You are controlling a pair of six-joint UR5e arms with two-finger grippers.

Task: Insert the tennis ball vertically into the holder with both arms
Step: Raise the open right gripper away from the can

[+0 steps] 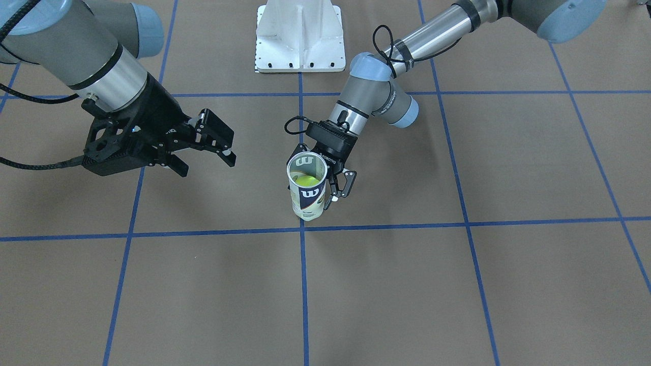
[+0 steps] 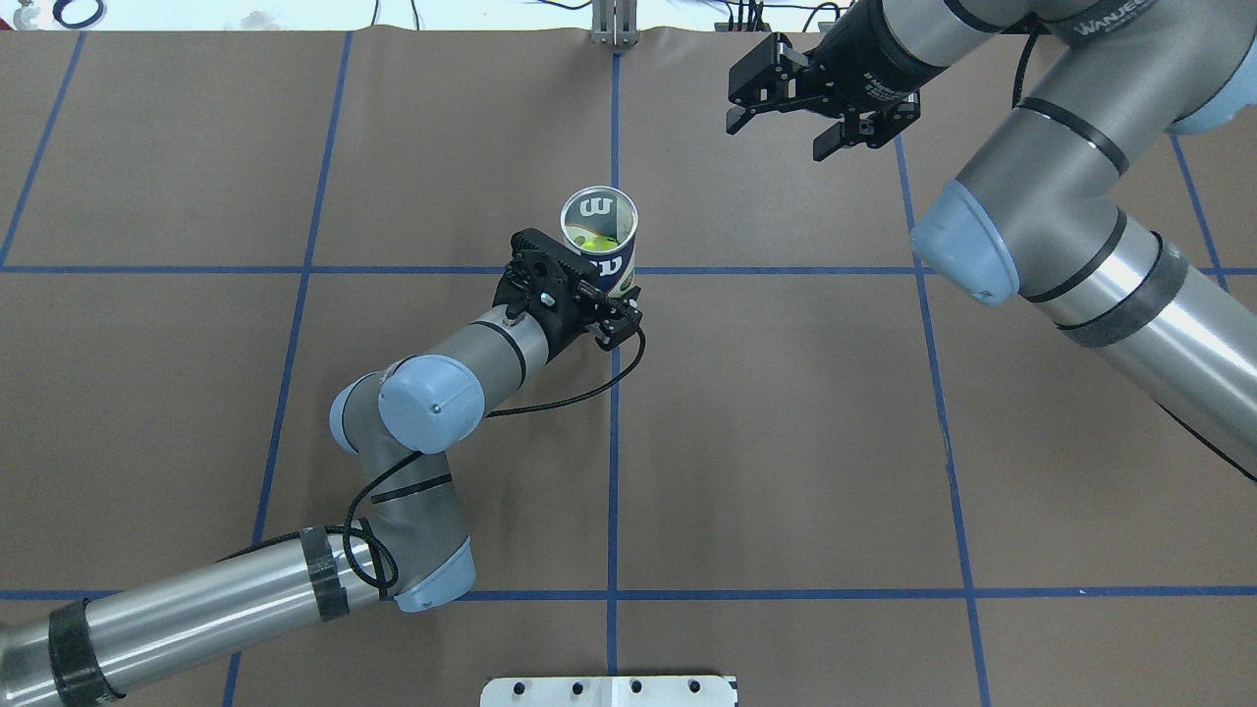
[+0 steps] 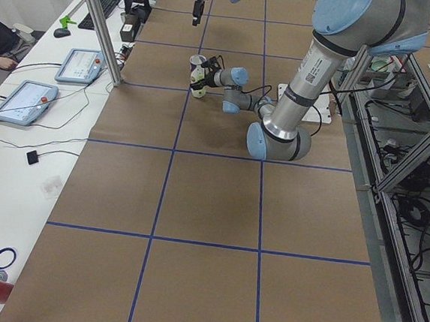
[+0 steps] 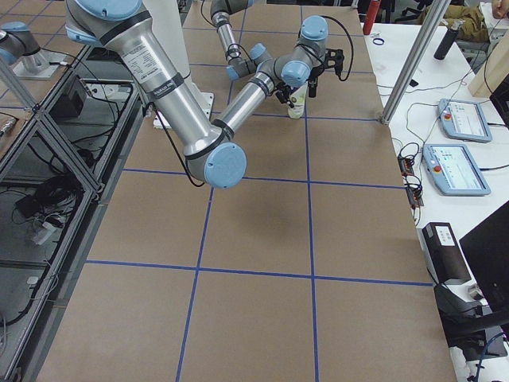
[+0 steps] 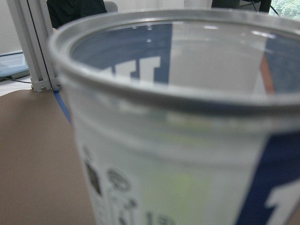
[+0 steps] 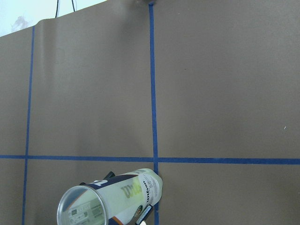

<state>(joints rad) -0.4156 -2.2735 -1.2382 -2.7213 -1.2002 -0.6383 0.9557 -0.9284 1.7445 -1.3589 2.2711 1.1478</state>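
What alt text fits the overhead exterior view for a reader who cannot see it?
The left gripper is open around the upright holder, with a yellow-green ball visible inside the open top. The right gripper hovers open and empty, off to the right over the brown table.

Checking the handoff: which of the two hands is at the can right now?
The left hand: its fingers sit on either side of the upright holder, which has a tennis ball inside. The right hand hangs open and empty, off to the side.
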